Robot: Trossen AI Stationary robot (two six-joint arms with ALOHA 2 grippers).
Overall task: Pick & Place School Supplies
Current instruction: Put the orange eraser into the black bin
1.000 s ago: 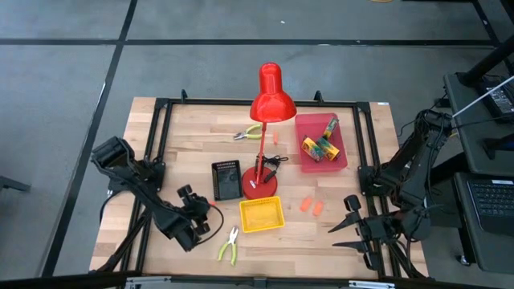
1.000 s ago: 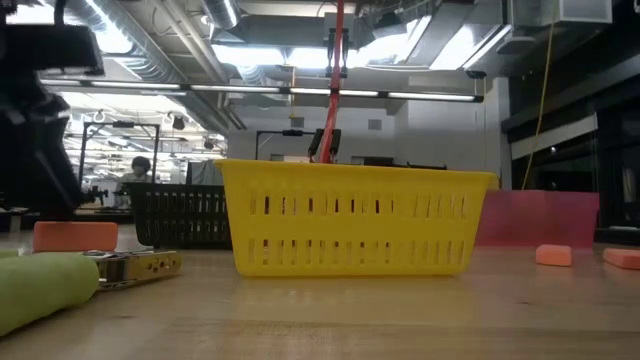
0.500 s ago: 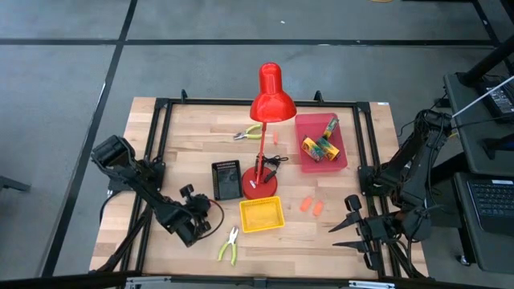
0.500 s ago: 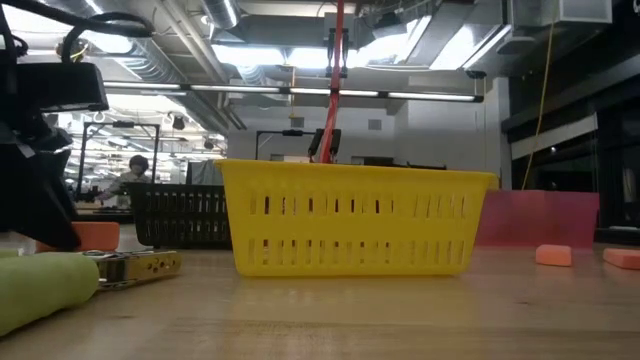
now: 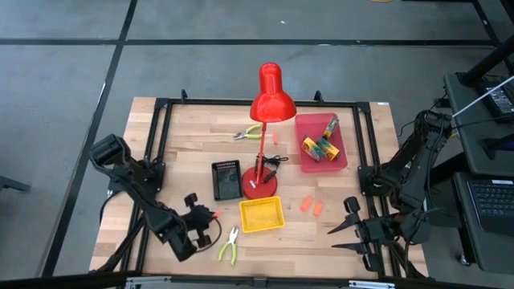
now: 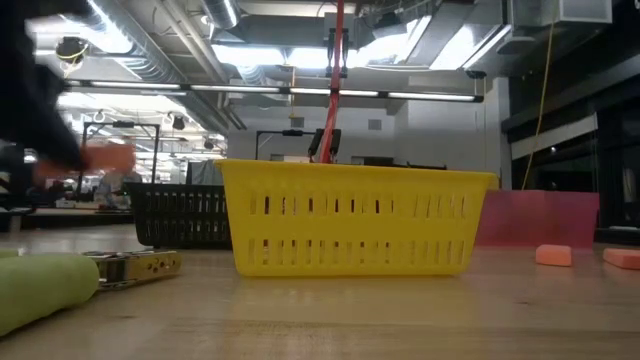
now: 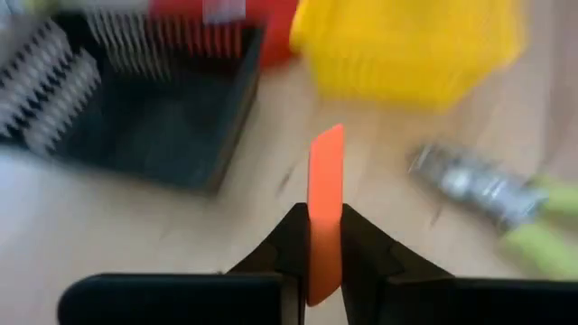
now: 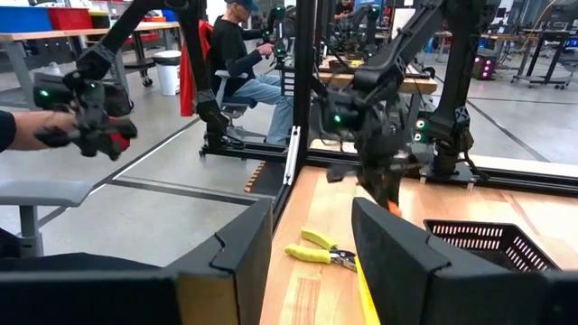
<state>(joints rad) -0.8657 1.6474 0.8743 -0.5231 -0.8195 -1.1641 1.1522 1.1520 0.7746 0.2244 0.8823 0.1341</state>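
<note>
Two arms work a wooden table (image 5: 185,132); the left gripper (image 7: 323,236), at the near left of the table just left of the near pliers (image 5: 230,244), has its jaws clenched on a thin orange piece (image 7: 324,212) standing up between the fingers, lifted off the wood; the right gripper (image 5: 345,227) waits at the near right edge with its jaws spread and nothing between them; two more orange pieces (image 5: 311,207) lie right of the yellow tray (image 5: 262,215); crayon boxes (image 5: 321,146) sit in the pink tray (image 5: 341,160) at the far right; a second pair of pliers (image 5: 247,133) lies far of the red lamp (image 5: 269,100), and the black tray (image 5: 226,181) stands just left of the lamp's base.
</note>
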